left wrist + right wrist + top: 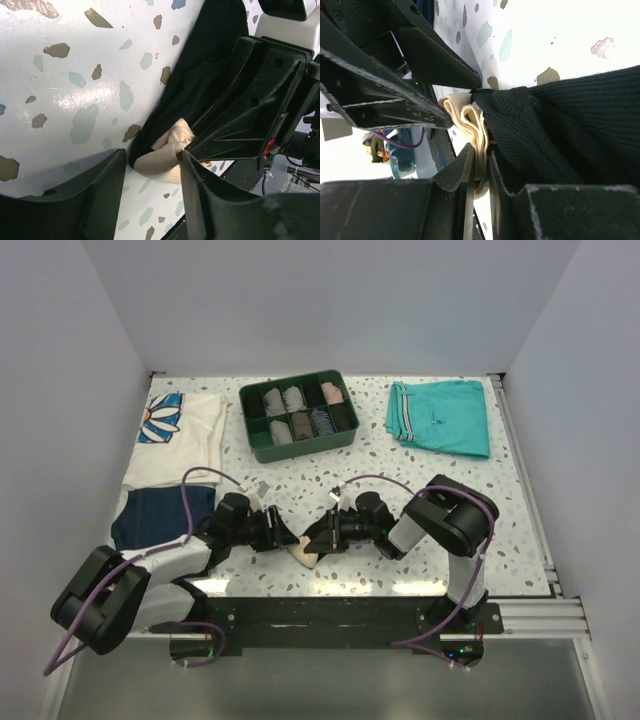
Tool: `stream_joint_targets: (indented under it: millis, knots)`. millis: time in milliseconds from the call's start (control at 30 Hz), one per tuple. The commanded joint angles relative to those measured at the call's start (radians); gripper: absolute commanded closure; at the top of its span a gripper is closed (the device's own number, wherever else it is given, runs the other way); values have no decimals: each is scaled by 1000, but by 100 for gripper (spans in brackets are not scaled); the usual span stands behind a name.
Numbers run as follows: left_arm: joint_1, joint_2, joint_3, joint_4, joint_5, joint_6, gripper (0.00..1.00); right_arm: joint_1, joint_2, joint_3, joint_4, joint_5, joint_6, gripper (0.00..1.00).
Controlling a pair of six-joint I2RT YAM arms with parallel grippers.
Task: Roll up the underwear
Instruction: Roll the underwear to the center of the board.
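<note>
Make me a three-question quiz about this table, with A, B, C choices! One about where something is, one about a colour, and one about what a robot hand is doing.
1. Where is the green tray?
A. At the back, between the white T-shirt and the teal shorts
B. At the near edge
C. In a gripper

2. What colour is most of the underwear?
A. Pink
B. Black
C. Yellow

3. What is the right gripper doing?
A. Hanging open in the air
B. Holding the tray
C. Shut on the underwear's beige band

Answers:
1 A, the top view shows the tray at the back between those two.
2 B, the right wrist view shows black ribbed fabric.
3 C, its fingers pinch the folded band.
</note>
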Motion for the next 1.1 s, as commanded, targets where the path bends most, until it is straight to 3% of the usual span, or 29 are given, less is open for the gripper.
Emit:
stream_joint_targets:
  millis: [0, 167, 233, 333, 367, 433, 467, 567, 633, 667, 833, 933, 1067]
  knots:
    - [-16, 44, -22, 102, 10, -5, 56, -7, 15, -9, -131, 72, -67, 100]
    - [-51, 78, -34, 132, -13, -26, 69, -5, 6, -4, -146, 68, -76, 100]
    - [-69, 104, -28, 135, -28, -31, 81, -2, -4, 5, -166, 71, -93, 97]
    - [-86, 135, -8, 129, -57, -36, 97, 21, -63, 34, -268, 102, -148, 75]
    - [-91, 143, 8, 120, -62, -34, 100, 31, -111, 48, -375, 122, -171, 66]
    - [-106, 158, 30, 80, -97, -22, 100, 76, -179, 112, -529, 189, -274, 58]
    - [-114, 161, 53, 61, -113, -16, 100, 99, -211, 141, -716, 296, -315, 53]
    - [-134, 169, 90, -2, -162, 4, 100, 185, -334, 258, -1017, 567, -449, 43]
    - [-140, 169, 102, -17, -170, 12, 100, 212, -395, 307, -1126, 665, -490, 42]
    - [-141, 170, 105, -19, -170, 13, 100, 220, -414, 318, -1208, 784, -504, 41]
    - [-151, 186, 117, -23, -162, 9, 100, 274, -532, 341, -1335, 979, -585, 39]
    - [-154, 196, 133, -25, -156, 9, 100, 312, -544, 361, -1350, 1007, -642, 32]
    - [-155, 216, 165, -54, -154, 7, 100, 375, -502, 402, -1341, 1007, -707, 31]
